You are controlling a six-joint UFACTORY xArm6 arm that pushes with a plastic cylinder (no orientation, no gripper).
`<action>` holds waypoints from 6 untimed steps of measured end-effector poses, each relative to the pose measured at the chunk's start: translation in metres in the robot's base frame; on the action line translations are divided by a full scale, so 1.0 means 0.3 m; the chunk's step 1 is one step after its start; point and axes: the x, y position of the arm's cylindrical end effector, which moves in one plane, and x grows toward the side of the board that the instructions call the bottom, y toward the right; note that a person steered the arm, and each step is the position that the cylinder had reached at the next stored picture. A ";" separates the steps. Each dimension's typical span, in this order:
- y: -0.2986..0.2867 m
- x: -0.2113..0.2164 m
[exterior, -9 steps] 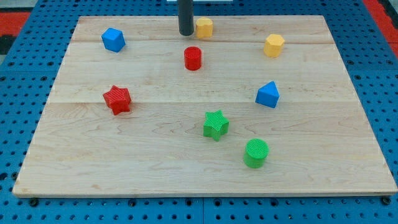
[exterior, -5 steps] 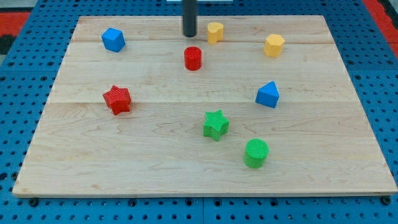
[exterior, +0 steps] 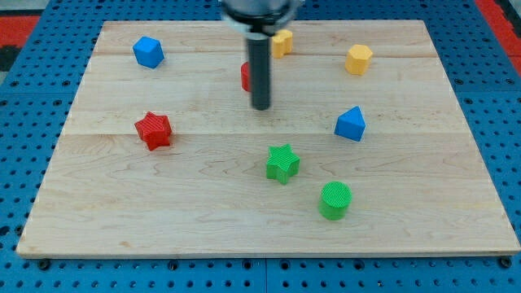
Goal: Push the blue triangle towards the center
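The blue triangle [exterior: 351,124] lies on the wooden board [exterior: 195,212] at the view's right of the middle. My tip [exterior: 260,107] is near the middle of the board, well to the left of the blue triangle and apart from it. The rod stands in front of the red cylinder [exterior: 246,76] and hides most of it.
A blue cube [exterior: 148,51] lies at the top left. Two yellow blocks lie at the top, one [exterior: 282,41] behind the rod and one [exterior: 358,59] at the right. A red star [exterior: 154,129] is at the left. A green star [exterior: 282,163] and a green cylinder [exterior: 335,200] are below the middle.
My tip has moved from the top edge of the board down toward the view's bottom, past the red cylinder. One yellow block slid a little to the right earlier. The blue triangle has not moved.
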 end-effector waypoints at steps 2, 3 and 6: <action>0.366 -0.047; 0.534 0.116; 0.272 0.206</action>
